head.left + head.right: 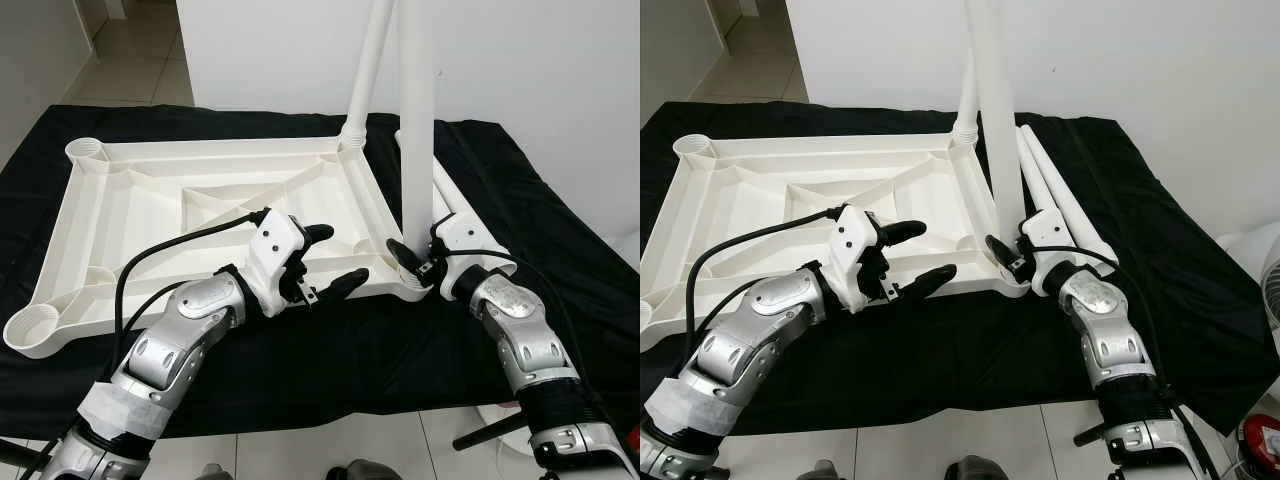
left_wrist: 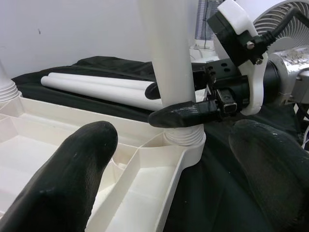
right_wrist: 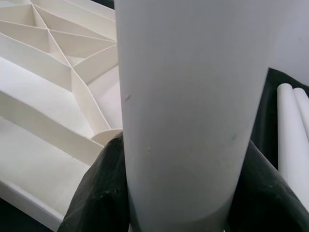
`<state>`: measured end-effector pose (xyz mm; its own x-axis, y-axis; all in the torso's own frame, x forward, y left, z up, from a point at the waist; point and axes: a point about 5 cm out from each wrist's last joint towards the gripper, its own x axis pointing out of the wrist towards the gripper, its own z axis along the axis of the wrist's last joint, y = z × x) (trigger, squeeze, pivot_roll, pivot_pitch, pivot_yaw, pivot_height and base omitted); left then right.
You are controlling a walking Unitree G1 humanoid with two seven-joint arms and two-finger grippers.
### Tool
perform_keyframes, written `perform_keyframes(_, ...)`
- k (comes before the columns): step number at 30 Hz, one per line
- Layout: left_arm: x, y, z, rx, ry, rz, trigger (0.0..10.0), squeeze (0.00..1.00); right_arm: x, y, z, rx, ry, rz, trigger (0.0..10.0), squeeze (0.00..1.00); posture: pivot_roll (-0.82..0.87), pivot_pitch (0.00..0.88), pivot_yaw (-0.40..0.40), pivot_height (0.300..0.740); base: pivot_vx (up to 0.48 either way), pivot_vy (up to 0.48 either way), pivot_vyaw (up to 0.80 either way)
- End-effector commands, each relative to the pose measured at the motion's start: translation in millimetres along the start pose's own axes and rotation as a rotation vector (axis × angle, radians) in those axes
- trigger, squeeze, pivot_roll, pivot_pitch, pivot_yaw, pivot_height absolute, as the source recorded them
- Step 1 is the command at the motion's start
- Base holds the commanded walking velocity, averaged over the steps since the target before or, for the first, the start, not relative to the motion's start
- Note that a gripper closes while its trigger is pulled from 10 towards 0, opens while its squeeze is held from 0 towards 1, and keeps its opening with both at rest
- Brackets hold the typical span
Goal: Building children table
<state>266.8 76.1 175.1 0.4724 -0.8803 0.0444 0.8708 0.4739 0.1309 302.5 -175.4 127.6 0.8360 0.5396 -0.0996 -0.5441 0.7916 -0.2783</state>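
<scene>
1. Lying upside down on a black cloth (image 1: 330,350), the white plastic tabletop (image 1: 150,215) shows its ribbed underside, with a round socket at each corner.
2. Right gripper (image 1: 412,262): clenched around the base of an upright white leg (image 1: 416,130), one black finger on either side of the tube, just above the threaded collar where the leg enters the near corner socket (image 2: 186,145).
3. Left gripper (image 1: 325,258): released, fingers spread apart, hovering over the tabletop's near edge, just beside the right gripper and pointing toward it; nothing lies between its fingers (image 2: 72,179).
4. Second leg (image 1: 368,70): standing in the far corner socket, beyond the right gripper, leaning slightly.
5. Two loose white legs (image 1: 1065,205): lying side by side on the cloth, just behind the right gripper and outside the tabletop.
6. White fan (image 2: 282,21): behind the right gripper in the left wrist view.
</scene>
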Motion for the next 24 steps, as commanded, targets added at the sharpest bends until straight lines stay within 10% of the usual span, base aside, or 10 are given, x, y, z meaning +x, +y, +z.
perform_keyframes(1,-1.4,-1.4,3,0.002,-0.006,-0.064,10.0,0.0,-8.6,20.4,-37,0.094,0.129,0.03,10.0,0.0,0.08,0.035,-0.039,0.74,0.0,0.0,0.0)
perform_keyframes(11,-0.8,0.0,4,0.006,-0.007,-0.06,10.0,0.0,-20.4,23.4,-44,0.317,-0.076,-0.22,10.0,0.0,0.07,0.035,-0.033,0.74,0.0,0.0,0.0)
perform_keyframes(24,0.0,1.0,5,0.008,-0.009,-0.063,10.0,0.0,-24.4,29.4,-51,0.326,-0.085,-0.229,10.0,0.0,0.07,0.036,-0.033,0.74,0.0,0.0,0.0)
